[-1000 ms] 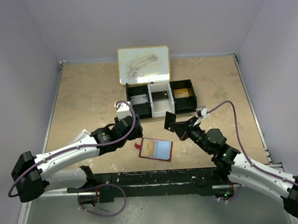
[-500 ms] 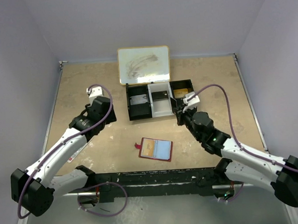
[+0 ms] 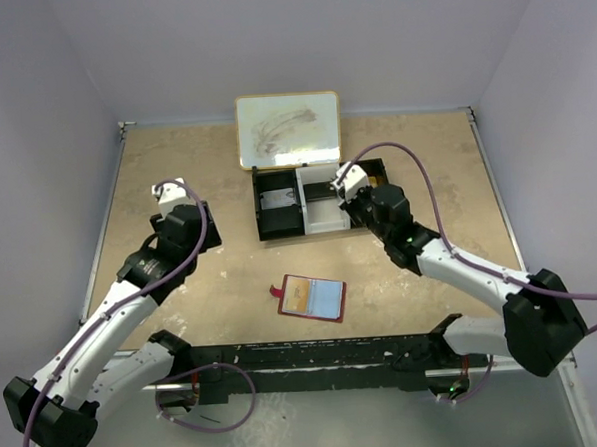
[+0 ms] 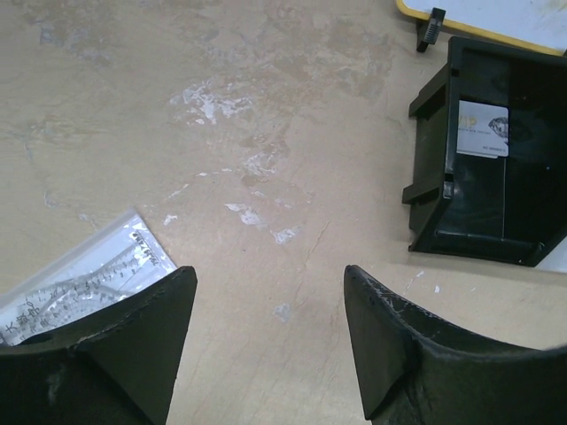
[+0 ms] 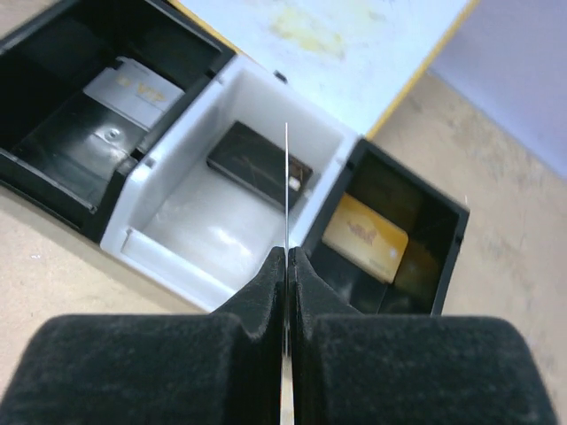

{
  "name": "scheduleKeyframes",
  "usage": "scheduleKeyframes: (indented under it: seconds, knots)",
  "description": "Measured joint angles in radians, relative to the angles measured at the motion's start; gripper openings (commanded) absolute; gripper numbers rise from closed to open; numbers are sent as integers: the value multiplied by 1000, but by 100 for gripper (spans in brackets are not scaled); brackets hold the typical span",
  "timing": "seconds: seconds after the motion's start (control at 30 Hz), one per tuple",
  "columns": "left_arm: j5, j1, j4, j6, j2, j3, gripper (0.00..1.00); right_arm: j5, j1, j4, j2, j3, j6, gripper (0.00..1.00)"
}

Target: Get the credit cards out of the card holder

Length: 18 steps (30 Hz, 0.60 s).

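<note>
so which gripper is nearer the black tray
Right. The right gripper, shut on a thin card, hangs at the tray's near edge by the white middle; the left gripper is open, off its left side.

Three cards point(image 5: 365, 237) in one tray point(image 5: 168, 261)

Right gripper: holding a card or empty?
Holding: the right gripper is shut on a thin dark card, seen edge-on, over the long black-and-white three-compartment tray.
</note>
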Motion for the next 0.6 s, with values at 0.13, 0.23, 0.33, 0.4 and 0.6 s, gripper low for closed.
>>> scheduleKeyframes:
  seconds: [0.13,0.23,0.33,0.4,0.6]
  knots:
    - [-30,0,-3,0,13,0,66,-95,-8,-5,81,93,-132,0]
    - [-51,0,-9,0,13,0,66,-97,-11,-15,142,154,-196,0]
    - [-68,0,-14,0,5,0,66,-91,-27,-29,170,171,-231,0]
    - [-76,0,-16,0,-5,0,66,-103,-44,-45,171,171,-246,0]
    - [-87,0,-16,2,-16,0,66,-200,-58,-112,214,211,-330,0]
